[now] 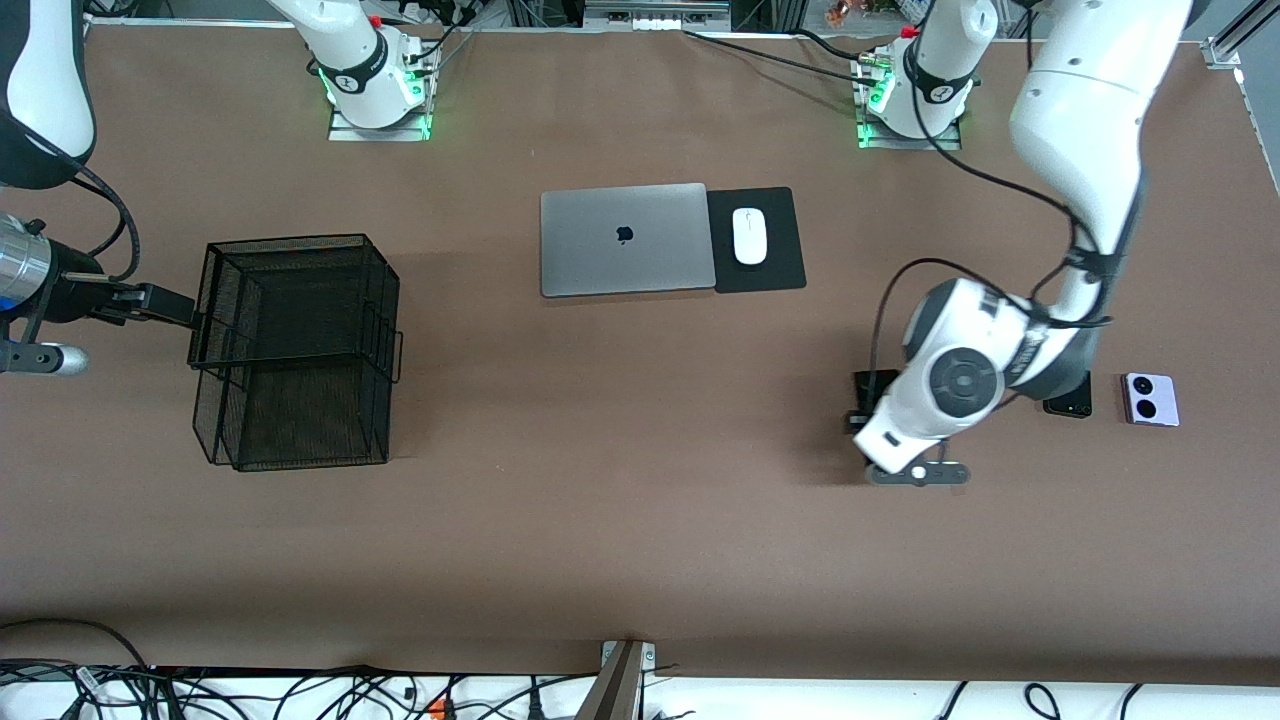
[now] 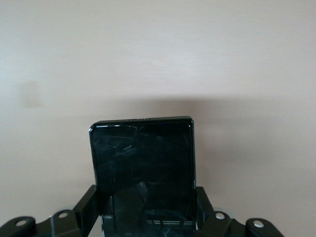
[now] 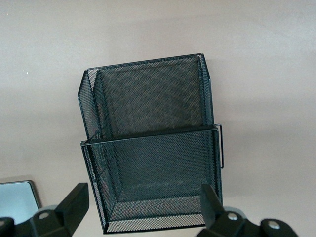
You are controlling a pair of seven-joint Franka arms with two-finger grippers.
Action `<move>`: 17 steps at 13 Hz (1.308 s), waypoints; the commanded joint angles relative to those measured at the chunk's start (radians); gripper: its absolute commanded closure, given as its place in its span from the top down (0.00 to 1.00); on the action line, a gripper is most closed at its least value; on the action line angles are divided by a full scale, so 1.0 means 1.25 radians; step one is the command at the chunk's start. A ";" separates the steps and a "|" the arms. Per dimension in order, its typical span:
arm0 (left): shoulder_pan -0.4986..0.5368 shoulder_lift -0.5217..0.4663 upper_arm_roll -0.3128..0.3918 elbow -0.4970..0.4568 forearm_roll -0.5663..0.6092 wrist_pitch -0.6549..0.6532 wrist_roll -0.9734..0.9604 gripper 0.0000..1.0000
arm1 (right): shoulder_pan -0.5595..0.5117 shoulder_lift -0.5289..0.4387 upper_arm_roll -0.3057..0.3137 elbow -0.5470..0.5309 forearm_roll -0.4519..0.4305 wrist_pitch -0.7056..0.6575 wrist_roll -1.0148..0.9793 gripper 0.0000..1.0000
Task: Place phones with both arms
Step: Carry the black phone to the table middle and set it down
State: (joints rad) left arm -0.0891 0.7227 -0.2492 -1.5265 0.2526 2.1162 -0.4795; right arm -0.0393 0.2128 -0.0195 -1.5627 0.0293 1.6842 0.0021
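Left gripper [image 2: 147,210] was clamped on the black flip phone [image 2: 142,168] by its side edges, over table near the lilac phone [image 1: 1151,398]: light, rigid, glossy, slip-prone; right gripper [image 3: 143,207] hung open by the mesh basket [image 1: 290,350].

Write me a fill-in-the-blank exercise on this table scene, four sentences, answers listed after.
1. The left gripper is shut on a black ____.
2. The right gripper, with its fingers open, hovers at a black mesh ____.
3. The white mouse rests on a black pad beside the closed silver ____.
4. The lilac-white phone, lying toward the left arm's end of the table, shows ____ round black lenses.

Missing words: phone; basket; laptop; two
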 commanded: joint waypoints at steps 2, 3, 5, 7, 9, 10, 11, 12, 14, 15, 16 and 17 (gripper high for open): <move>-0.105 0.077 0.015 0.135 -0.050 -0.024 -0.128 0.37 | -0.003 -0.005 0.005 0.002 -0.010 0.000 0.000 1.00; -0.141 0.103 0.015 0.172 -0.050 -0.024 -0.177 0.37 | -0.003 -0.005 0.005 0.002 -0.010 0.000 0.000 1.00; -0.202 0.151 0.015 0.250 -0.051 -0.022 -0.275 0.37 | -0.003 -0.005 0.005 0.003 -0.010 0.000 0.001 1.00; -0.252 0.187 0.015 0.304 -0.051 -0.017 -0.329 0.37 | -0.003 -0.005 0.005 0.002 -0.010 0.000 0.000 1.00; -0.302 0.212 0.015 0.345 -0.051 -0.004 -0.355 0.37 | -0.003 -0.005 0.005 0.003 -0.010 0.000 0.000 1.00; -0.320 0.227 0.016 0.361 -0.047 0.013 -0.344 0.38 | -0.003 -0.005 0.005 0.003 -0.010 0.000 0.000 1.00; -0.346 0.244 0.019 0.376 -0.046 0.054 -0.328 0.37 | -0.003 -0.005 0.005 0.002 -0.010 0.000 0.001 1.00; -0.365 0.251 0.023 0.378 -0.045 0.074 -0.325 0.37 | -0.004 -0.003 0.005 0.003 -0.010 0.000 0.001 1.00; -0.392 0.264 0.023 0.381 -0.045 0.129 -0.312 0.36 | -0.004 -0.003 0.005 0.002 -0.011 0.001 0.000 1.00; -0.407 0.278 0.027 0.396 -0.044 0.151 -0.309 0.36 | -0.005 -0.003 0.005 0.002 -0.010 0.001 0.000 1.00; -0.421 0.294 0.037 0.423 -0.044 0.154 -0.309 0.36 | -0.005 -0.003 0.005 0.003 -0.011 0.001 0.000 1.00; -0.429 0.309 0.040 0.439 -0.044 0.154 -0.311 0.36 | -0.005 -0.003 0.005 0.002 -0.011 0.001 0.001 1.00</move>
State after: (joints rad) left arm -0.5959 1.0537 -0.2235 -1.0783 0.2062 2.3147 -0.8974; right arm -0.0395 0.2128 -0.0190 -1.5625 0.0284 1.6845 0.0021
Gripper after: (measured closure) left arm 0.198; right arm 0.000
